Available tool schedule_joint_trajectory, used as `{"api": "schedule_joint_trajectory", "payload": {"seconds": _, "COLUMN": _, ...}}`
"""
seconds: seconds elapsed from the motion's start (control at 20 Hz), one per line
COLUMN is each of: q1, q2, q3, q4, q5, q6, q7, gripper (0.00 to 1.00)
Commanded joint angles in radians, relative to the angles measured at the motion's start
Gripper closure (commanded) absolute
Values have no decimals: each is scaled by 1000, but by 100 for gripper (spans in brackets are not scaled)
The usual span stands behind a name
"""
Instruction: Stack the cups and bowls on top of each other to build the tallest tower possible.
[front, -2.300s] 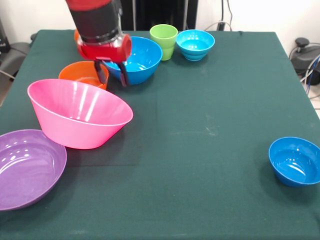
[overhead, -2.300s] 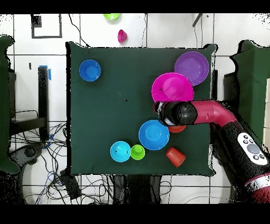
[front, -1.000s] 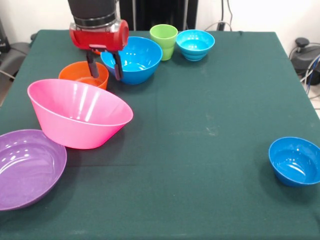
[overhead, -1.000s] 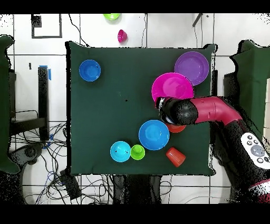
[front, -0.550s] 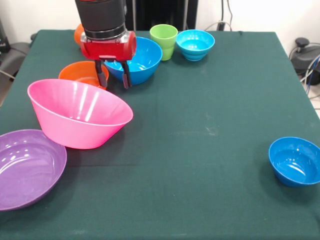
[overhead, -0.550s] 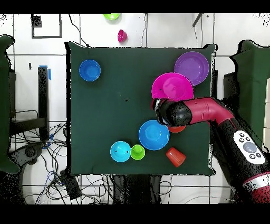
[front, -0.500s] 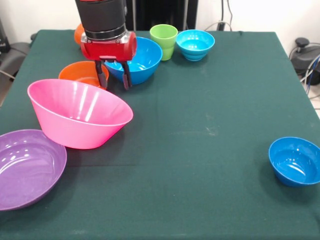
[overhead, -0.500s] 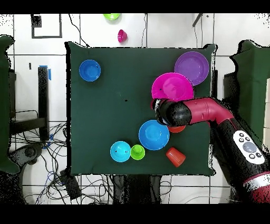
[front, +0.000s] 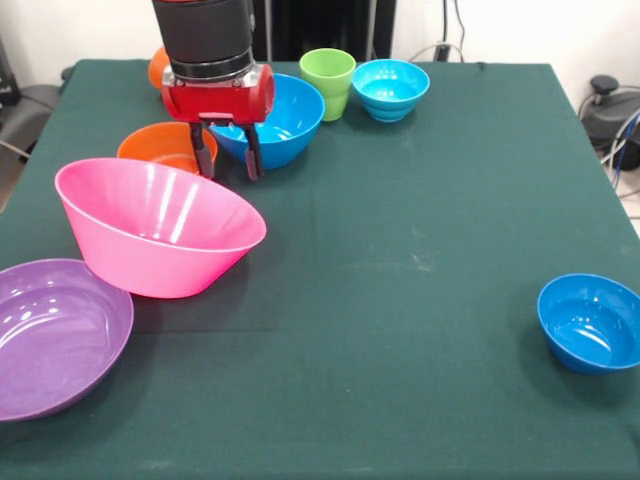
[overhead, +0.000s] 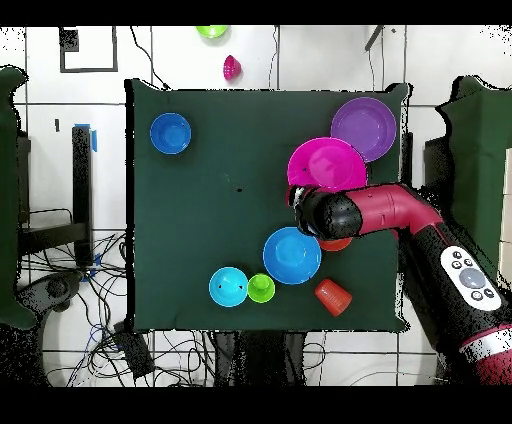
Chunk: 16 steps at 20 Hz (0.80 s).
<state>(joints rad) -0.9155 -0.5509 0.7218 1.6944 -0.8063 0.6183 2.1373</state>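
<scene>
My gripper (front: 227, 158) is open and empty. It hangs between the small orange bowl (front: 158, 147) and the medium blue bowl (front: 281, 118), just behind the huge pink bowl (front: 150, 225). The purple bowl (front: 45, 335) lies front left. The lime green cup (front: 328, 81) and small cyan bowl (front: 391, 88) stand at the back. The orange cup (front: 157, 68) peeks out behind my arm; it shows clearly in the overhead view (overhead: 332, 296). The small dark blue bowl (front: 592, 322) sits alone at the front right. Nothing is stacked. In the overhead view my wrist (overhead: 322, 212) covers the orange bowl.
The green table (front: 420, 240) has open cloth across its middle and right side. Off the table in the overhead view lie a small pink object (overhead: 231, 68) and a green one (overhead: 211, 32) on the floor.
My gripper shifted a little, then came back, ending between the orange and blue bowls. No bowl or cup moved.
</scene>
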Motion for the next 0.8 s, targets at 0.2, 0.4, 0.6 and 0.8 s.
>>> {"api": "schedule_joint_trajectory", "payload": {"seconds": 0.2, "q1": 67, "q2": 7, "q3": -44, "q4": -27, "q5": -79, "q6": -54, "q7": -94, "gripper": 0}}
{"api": "schedule_joint_trajectory", "payload": {"seconds": 0.4, "q1": 87, "q2": 62, "q3": -67, "q4": -62, "q5": -128, "q6": -107, "q7": -83, "gripper": 0}}
{"api": "schedule_joint_trajectory", "payload": {"seconds": 0.6, "q1": 103, "q2": 173, "q3": -100, "q4": -129, "q5": -183, "q6": -190, "q7": -76, "gripper": 0}}
{"api": "schedule_joint_trajectory", "payload": {"seconds": 0.8, "q1": 133, "q2": 263, "q3": -140, "q4": -207, "q5": -236, "q6": -306, "q7": -26, "gripper": 0}}
